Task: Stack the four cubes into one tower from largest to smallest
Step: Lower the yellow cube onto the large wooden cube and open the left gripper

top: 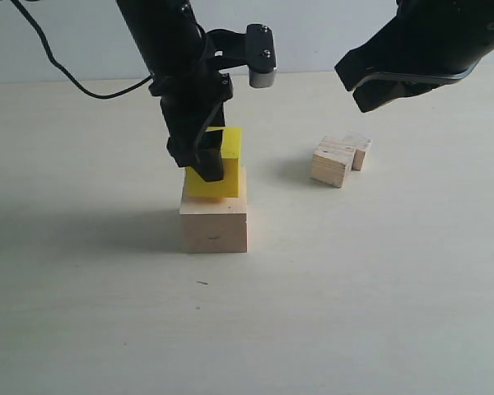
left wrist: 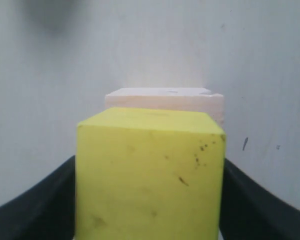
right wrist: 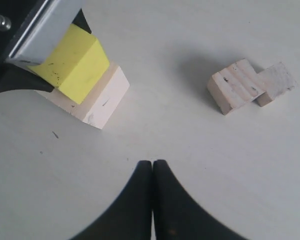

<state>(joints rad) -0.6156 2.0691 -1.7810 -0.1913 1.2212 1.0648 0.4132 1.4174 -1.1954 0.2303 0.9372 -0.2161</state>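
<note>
My left gripper [top: 204, 160] is shut on the bright yellow cube [top: 228, 156], holding it on or just above the large pale wooden cube [top: 214, 220]; whether they touch I cannot tell. In the left wrist view the yellow cube [left wrist: 150, 172] fills the space between the fingers [left wrist: 40, 205], with the large cube [left wrist: 165, 102] behind it. The grain-lined wooden cube [top: 332, 163] and the small pale cube [top: 359, 148] sit touching on the table to the right. My right gripper [right wrist: 153, 164] hovers high at the right, shut and empty, seen also as the right gripper [top: 377, 92].
A black cable [top: 82, 82] hangs in the air from the left arm, in front of the back left of the pale table [top: 354, 288]. The left arm's camera housing [top: 261, 56] juts out above the stack.
</note>
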